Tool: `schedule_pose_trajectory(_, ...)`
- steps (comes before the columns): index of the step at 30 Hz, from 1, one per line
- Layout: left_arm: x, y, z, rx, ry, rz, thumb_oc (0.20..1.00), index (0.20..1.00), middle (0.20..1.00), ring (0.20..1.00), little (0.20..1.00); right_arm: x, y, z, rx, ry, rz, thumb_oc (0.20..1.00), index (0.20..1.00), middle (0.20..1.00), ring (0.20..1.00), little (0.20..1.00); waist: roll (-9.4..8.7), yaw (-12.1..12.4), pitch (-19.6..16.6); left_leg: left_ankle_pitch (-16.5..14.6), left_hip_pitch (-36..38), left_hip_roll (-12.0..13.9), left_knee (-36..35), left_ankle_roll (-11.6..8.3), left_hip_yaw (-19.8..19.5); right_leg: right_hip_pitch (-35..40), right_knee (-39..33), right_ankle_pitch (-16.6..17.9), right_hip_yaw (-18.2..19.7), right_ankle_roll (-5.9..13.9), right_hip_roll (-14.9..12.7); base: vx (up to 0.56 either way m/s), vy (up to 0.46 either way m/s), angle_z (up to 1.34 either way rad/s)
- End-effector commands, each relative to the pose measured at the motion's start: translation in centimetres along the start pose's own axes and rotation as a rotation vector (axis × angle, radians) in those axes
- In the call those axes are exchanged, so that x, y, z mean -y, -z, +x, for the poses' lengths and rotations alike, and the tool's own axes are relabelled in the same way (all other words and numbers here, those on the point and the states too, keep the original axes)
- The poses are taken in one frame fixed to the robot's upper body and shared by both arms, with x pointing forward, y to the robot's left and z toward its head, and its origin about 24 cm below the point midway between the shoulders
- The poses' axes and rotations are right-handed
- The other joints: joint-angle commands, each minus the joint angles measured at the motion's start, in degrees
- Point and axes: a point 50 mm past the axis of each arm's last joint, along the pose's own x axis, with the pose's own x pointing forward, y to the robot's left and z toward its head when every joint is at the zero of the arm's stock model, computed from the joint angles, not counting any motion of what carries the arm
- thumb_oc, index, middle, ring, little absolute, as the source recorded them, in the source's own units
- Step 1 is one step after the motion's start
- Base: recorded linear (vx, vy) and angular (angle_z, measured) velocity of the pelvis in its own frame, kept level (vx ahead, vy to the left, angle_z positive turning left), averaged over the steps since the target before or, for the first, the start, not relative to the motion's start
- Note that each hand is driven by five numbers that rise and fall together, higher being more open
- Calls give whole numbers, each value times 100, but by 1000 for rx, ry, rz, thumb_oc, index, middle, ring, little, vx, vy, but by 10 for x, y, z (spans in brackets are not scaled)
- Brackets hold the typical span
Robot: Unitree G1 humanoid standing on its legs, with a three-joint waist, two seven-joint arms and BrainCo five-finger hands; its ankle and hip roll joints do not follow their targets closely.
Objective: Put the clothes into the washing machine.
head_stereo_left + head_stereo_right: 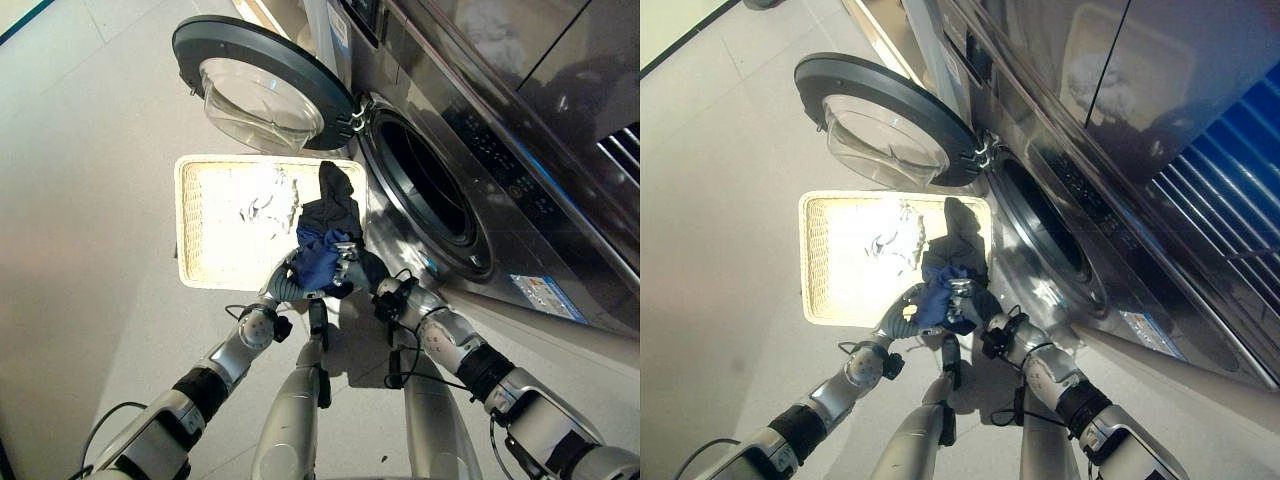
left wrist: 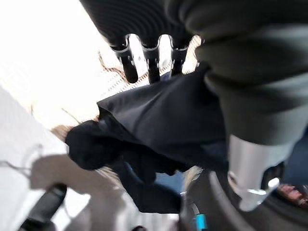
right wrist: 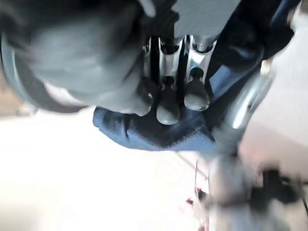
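A bundle of clothes, a blue piece on top of the near end of a black piece, hangs over the right front corner of the woven basket. Both hands hold it from its two sides. My left hand grips the bundle's left side; in its wrist view its fingers and thumb close round the black cloth. Just to the right, my right hand has its dark-tipped fingers curled onto the blue cloth. The washing machine's round opening is to the right of the bundle, dark inside.
The machine's door stands swung open to the left, above the far side of the basket. A white cloth lies inside the basket. Pale floor extends to the left of the basket.
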Motion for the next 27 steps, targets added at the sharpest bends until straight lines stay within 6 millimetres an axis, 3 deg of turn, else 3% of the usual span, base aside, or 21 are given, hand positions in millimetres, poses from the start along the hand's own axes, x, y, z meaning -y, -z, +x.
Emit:
schedule_pose_trajectory(1, -17, 5, 5, -18, -35, 150, 1000, 1000, 1000, 1000, 1000, -45, -27, 20, 158, -219, 51, 200, 200, 200, 200, 200, -431, -175, -27, -326, -136, -411, 403, 61, -49, 291, -549, 169, -116, 372, 23, 0, 0, 0)
schedule_pose_trajectory(7, -20, 2, 13, -52, -94, 152, 1000, 1000, 1000, 1000, 1000, -67, -38, 29, 199, -294, 125, 200, 200, 200, 200, 200, -496, -210, -27, -334, -130, -387, 415, 66, -43, 304, -570, 181, -58, 378, 48, 0, 0, 0)
schedule_pose_trajectory(8, -21, 0, 14, -51, -136, 127, 843, 843, 843, 843, 843, -71, -39, 30, 206, -310, 163, 200, 200, 200, 200, 200, -512, -207, -27, -329, -128, -384, 404, 70, -50, 309, -580, 184, -49, 375, 60, 0, 0, 0)
schedule_pose_trajectory(9, -21, -1, 14, -49, -149, 114, 784, 784, 784, 784, 784, -72, -39, 30, 207, -314, 176, 200, 200, 200, 200, 200, -515, -206, -27, -327, -128, -385, 400, 71, -52, 311, -583, 183, -45, 375, 64, 0, -36, -1)
schedule_pose_trajectory(10, -20, -7, 14, -34, -211, 30, 457, 457, 457, 457, 457, -79, -39, 31, 221, -333, 260, 200, 200, 200, 200, 200, -548, -194, -27, -319, -150, -382, 392, 77, -62, 299, -591, 183, -41, 373, 79, 0, 0, 0)
schedule_pose_trajectory(11, -19, -7, 14, -34, -214, 25, 297, 297, 297, 297, 297, -80, -39, 31, 222, -336, 266, 200, 200, 200, 200, 200, -552, -192, -27, -318, -150, -381, 388, 77, -64, 300, -593, 182, -42, 373, 81, -9, -52, -1)
schedule_pose_trajectory(12, -18, -12, 14, -17, -248, -29, 200, 200, 200, 200, 200, -85, -39, 32, 232, -351, 321, 200, 200, 200, 200, 200, -575, -178, -27, -309, -146, -379, 355, 80, -82, 303, -603, 179, -46, 376, 99, -8, -43, 0)
schedule_pose_trajectory(19, -14, -35, 12, 76, -348, -360, 200, 200, 200, 200, 200, -99, -41, 31, 296, -400, 466, 200, 200, 200, 200, 200, -671, -123, -27, -282, -146, -357, 236, 90, -95, 286, -642, 193, -89, 393, 129, -15, -54, 1)
schedule_pose_trajectory(20, -15, -46, 9, 147, -339, -643, 200, 200, 200, 200, 200, -100, -46, 30, 351, -377, 417, 200, 200, 200, 200, 200, -705, -99, -27, -280, -151, -342, 198, 89, -91, 271, -646, 197, -114, 399, 126, -23, -69, 0)
schedule_pose_trajectory(21, -16, -50, 7, 174, -336, -736, 200, 200, 200, 200, 200, -100, -48, 29, 370, -365, 397, 200, 200, 200, 200, 200, -716, -90, -27, -282, -155, -341, 192, 90, -92, 266, -650, 200, -120, 400, 124, -17, -87, 0)
schedule_pose_trajectory(23, -17, -56, 1, 289, -257, -1089, 200, 200, 200, 200, 200, -92, -53, 25, 444, -279, 329, 200, 200, 200, 200, 200, -749, -65, -27, -323, -79, -342, 143, 96, -97, 324, -663, 174, -163, 407, 117, -16, -78, 6)
schedule_pose_trajectory(25, -17, -57, -6, 378, -211, -1278, 200, 200, 200, 200, 200, -78, -62, 20, 517, -169, 250, 200, 200, 200, 200, 200, -763, -48, -27, -334, -70, -343, 139, 92, -94, 342, -677, 195, -202, 409, 102, -26, -74, 10)
schedule_pose_trajectory(26, -17, -57, -6, 379, -210, -1280, 200, 200, 200, 200, 200, -78, -61, 20, 517, -169, 250, 200, 200, 200, 200, 200, -763, -49, -27, -336, -66, -342, 139, 92, -95, 346, -677, 193, -203, 409, 103, -7, -70, 13)
schedule_pose_trajectory(27, -19, -52, -12, 441, -200, -1396, 200, 200, 200, 200, 200, -58, -70, 13, 573, -22, 173, 200, 200, 200, 200, 200, -747, -38, -27, -351, -25, -339, 128, 88, -94, 390, -679, 189, -234, 397, 96, 3, -29, 14)
